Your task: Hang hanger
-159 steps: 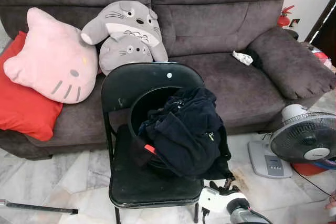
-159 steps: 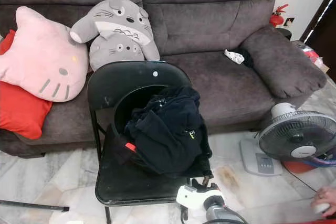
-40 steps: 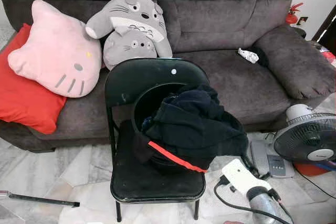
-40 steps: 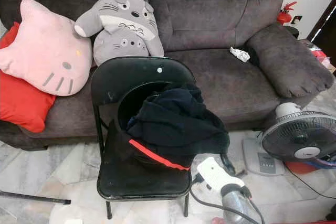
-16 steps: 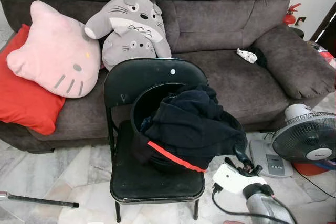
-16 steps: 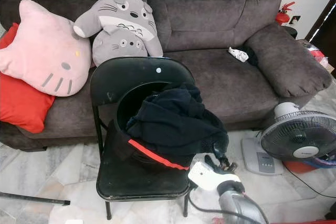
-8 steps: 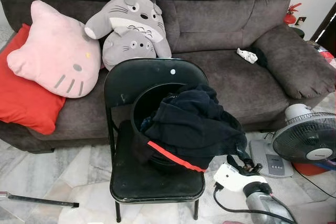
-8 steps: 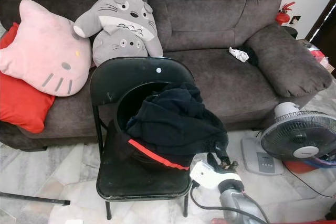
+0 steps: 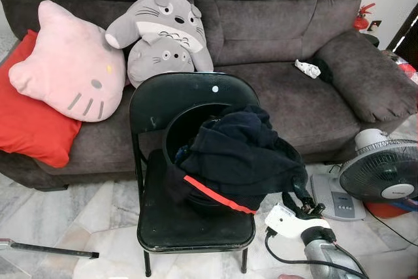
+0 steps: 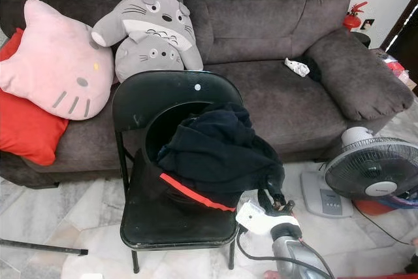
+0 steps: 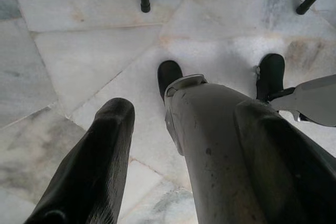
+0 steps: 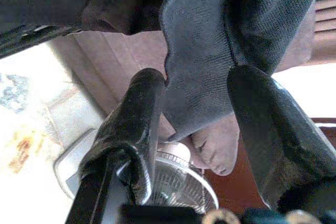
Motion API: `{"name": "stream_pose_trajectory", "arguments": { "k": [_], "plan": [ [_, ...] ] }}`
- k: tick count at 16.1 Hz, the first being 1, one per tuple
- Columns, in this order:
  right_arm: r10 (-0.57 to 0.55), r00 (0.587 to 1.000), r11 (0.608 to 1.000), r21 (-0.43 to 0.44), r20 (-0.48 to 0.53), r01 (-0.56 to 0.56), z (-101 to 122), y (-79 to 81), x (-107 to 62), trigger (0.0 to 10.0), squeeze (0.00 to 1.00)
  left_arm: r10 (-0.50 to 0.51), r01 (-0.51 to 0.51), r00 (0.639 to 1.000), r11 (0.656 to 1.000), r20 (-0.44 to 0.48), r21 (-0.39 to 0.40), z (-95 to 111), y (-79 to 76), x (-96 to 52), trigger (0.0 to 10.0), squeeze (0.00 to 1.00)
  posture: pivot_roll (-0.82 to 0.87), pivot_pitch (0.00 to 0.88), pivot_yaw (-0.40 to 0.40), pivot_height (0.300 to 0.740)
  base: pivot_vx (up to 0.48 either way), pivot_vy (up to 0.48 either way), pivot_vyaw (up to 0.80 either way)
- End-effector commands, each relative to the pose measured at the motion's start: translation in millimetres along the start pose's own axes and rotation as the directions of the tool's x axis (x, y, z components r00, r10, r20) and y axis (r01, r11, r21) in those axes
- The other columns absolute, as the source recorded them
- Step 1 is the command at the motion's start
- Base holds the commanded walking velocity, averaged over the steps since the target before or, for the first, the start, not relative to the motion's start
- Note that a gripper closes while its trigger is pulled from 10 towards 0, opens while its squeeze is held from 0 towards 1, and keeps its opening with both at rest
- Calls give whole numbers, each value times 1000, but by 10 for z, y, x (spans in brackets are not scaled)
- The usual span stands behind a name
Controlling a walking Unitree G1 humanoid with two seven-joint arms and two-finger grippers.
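Since earlier, right gripper point(image 10: 270, 195) rose to the dark garment point(image 10: 219, 151); its parted fingers point(image 12: 137, 124) flanked a fold. Left gripper point(image 11: 173, 145) hung with fingers apart; no hanger seen, hanging remained.

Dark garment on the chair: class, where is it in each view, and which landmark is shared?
Left eye view: garment centre, heaped on chair.
Right eye view: centre, slightly leftward.
Right wrist view: hem between claw fingers.
Left wrist view: floor tiles.
Shared landmark: fan.
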State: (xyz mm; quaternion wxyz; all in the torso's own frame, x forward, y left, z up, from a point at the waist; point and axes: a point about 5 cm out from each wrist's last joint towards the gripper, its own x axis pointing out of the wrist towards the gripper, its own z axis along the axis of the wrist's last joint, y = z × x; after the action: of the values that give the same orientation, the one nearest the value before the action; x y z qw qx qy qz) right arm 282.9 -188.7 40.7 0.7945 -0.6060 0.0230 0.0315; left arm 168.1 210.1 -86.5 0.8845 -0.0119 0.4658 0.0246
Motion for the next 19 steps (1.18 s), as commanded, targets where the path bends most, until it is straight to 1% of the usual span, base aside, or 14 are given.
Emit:
{"name": "stream_pose_trajectory", "arguments": {
  "k": [1,3,8,10,14,19],
  "plan": [
    [5,1000,1000,-15,4,-5,-26,28,-4,10000,0,3,-3,999,1000,-44,1,-118,23,-23,10000,0,-63,189,-21,740,0,0,0],
    [-1,1000,1000,-26,6,1,-33,49,14,10000,0,2,-2,999,1000,-43,2,-115,25,-23,10000,0,-59,191,-19,740,0,0,0],
    [12,1000,999,-33,20,-12,2,161,19,10000,0,0,0,999,1000,-46,7,-114,30,-23,10000,0,-55,194,-12,740,0,0,0],
    [6,1000,999,-35,30,-5,18,167,28,10000,0,1,-1,999,1000,-45,8,-113,31,-23,10000,0,-52,195,-10,740,0,0,0],
    [-70,997,995,-71,39,73,-19,96,71,10000,0,2,-2,999,1000,-45,10,-111,34,-23,10000,0,-51,198,-8,740,0,0,0],
    [-80,995,993,-83,53,85,-10,143,69,10000,0,1,0,999,1000,-44,10,-109,32,-23,10000,0,-43,198,-7,740,0,0,0]
  ]
}}
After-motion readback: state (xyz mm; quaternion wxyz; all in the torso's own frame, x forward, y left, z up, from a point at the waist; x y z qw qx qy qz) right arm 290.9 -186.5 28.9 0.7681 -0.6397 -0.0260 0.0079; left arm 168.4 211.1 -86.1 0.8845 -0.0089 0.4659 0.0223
